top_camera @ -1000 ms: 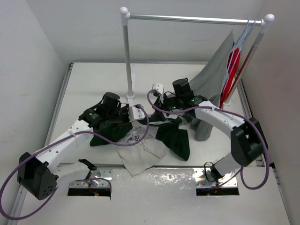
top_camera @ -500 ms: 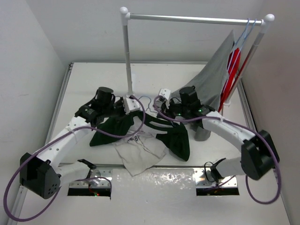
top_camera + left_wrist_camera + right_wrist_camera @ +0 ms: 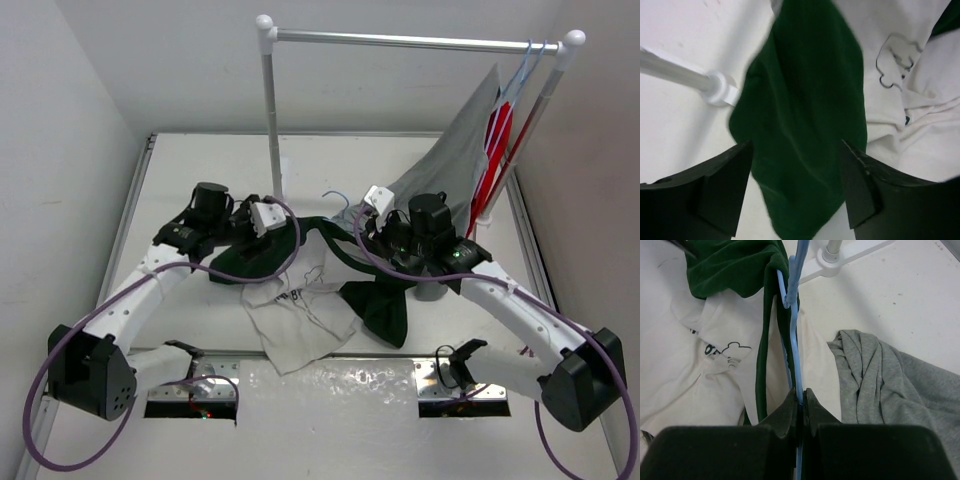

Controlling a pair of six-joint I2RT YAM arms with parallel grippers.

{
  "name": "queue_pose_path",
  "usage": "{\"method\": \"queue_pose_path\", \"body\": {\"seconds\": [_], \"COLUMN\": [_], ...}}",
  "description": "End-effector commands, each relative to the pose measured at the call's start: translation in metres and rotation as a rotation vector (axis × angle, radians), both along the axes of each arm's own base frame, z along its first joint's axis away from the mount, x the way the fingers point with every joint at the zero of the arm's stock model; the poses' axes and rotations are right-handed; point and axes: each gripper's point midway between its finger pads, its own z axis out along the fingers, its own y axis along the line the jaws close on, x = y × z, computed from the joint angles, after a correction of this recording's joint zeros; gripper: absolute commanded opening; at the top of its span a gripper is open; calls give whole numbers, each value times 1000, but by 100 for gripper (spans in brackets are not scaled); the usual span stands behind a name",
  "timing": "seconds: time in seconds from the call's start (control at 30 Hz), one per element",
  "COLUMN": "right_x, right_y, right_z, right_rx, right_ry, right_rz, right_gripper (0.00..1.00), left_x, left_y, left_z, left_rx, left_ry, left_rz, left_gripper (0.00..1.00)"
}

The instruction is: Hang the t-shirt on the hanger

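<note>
The t-shirt [image 3: 300, 322] lies crumpled on the table between the arms, white body in front and dark green sleeves to either side. The light-blue hanger [image 3: 792, 340] runs through its green collar, and its hook [image 3: 335, 197] sticks out behind. My right gripper [image 3: 800, 392] is shut on the hanger's wire; in the top view the right gripper [image 3: 375, 232] sits at the shirt's right shoulder. My left gripper [image 3: 796, 144] is open, with the green left sleeve [image 3: 805, 115] lying below and between its fingers. In the top view the left gripper [image 3: 255, 232] is over that sleeve [image 3: 240, 265].
A clothes rail on white posts [image 3: 272, 110] stands behind, its base [image 3: 720, 90] next to the left sleeve. A grey shirt [image 3: 450, 170] and a red garment [image 3: 497, 150] hang at the rail's right end; grey cloth [image 3: 880, 375] lies right of the hanger.
The left gripper has opened, let go of the green sleeve and drawn back left. The right gripper has shut on the hanger and moved right, spreading the shirt.
</note>
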Motion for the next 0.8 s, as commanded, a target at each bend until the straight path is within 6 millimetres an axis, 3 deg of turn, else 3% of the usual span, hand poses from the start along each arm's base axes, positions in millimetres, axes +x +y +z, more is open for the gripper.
{"method": "queue_pose_path", "body": {"seconds": [0.0,0.03,0.13,0.2,0.3,0.37,0.4,0.43,0.53,0.57,0.6,0.63,0.77], "right_x": [6,6,9,10,12,13,12,12,10,9,9,7,-4], "right_y": [0,1,0,1,3,4,3,3,-3,-6,-9,-12,-16], "right_z": [26,25,18,17,17,19,20,21,22,25,23,21,21], "right_rx": [42,45,41,41,53,67,73,75,70,72,65,59,42], "right_ry": [-60,-61,-43,-35,-27,-24,-20,-17,-14,-24,-24,-20,-46], "right_rz": [-26,-24,-40,-42,-49,-58,-63,-66,-95,-107,-123,-128,-92], "right_gripper": [0,0,0,0,0,0,0,0,0,0,0,0,0], "left_x": [15,10,4,7,28,49,55,65,86,94,97,104,121], "left_y": [6,-5,-18,-27,-30,-22,-17,-7,22,40,49,70,110], "left_z": [-29,-38,-45,-52,-59,-57,-68,-71,-70,-67,-63,-59,-43], "left_rx": [-18,-58,-103,-78,-41,-32,-20,-5,-32,-53,-71,-82,-123], "left_ry": [19,97,193,152,86,68,101,94,93,81,71,56,19], "left_rz": [96,74,44,47,154,266,316,376,493,543,573,626,698], "left_gripper": [66,67,90,91,91,75,52,2,0,0,0,0,0]}}
